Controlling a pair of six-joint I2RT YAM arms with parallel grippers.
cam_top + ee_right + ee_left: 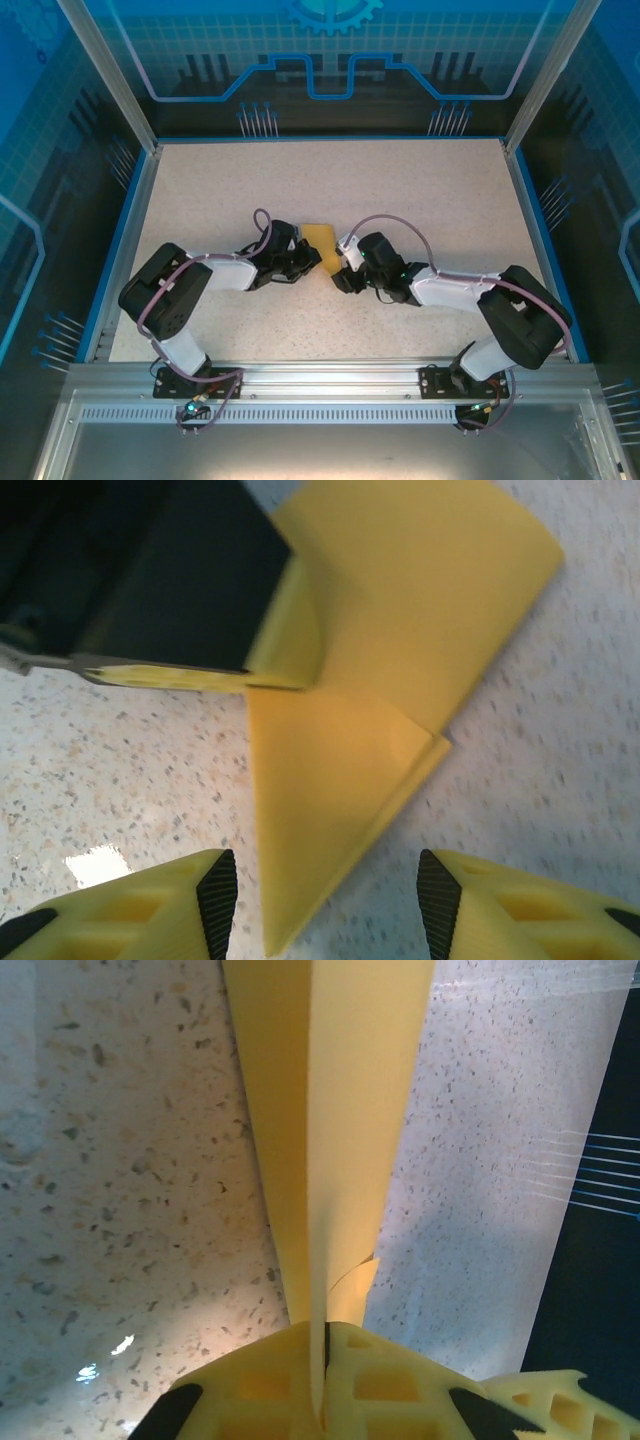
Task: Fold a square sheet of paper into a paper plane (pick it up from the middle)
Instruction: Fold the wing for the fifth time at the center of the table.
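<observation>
From above, we see the folded sheet of paper near the middle of the speckled table, lying between the tips of the two arms. The left gripper reaches it from the left and touches its left edge. The right gripper sits just beside its right lower edge. From this height we cannot tell how either pair of jaws stands.

In the left wrist view, the left gripper is closed, and its two yellow fingers are pressed together on the paper. The folded sheet of paper runs up and away from them as a long strip with a crease down its length. A small flap curls out just above the fingertips. The table lies underneath it.

In the right wrist view, the right gripper has its jaws apart and grips nothing. The folded sheet of paper lies flat on the table, with one layer folded over another. Its pointed corner reaches down between the two fingers, nearer the one on the left of the view. The left gripper pinches the sheet at its left edge.
</observation>
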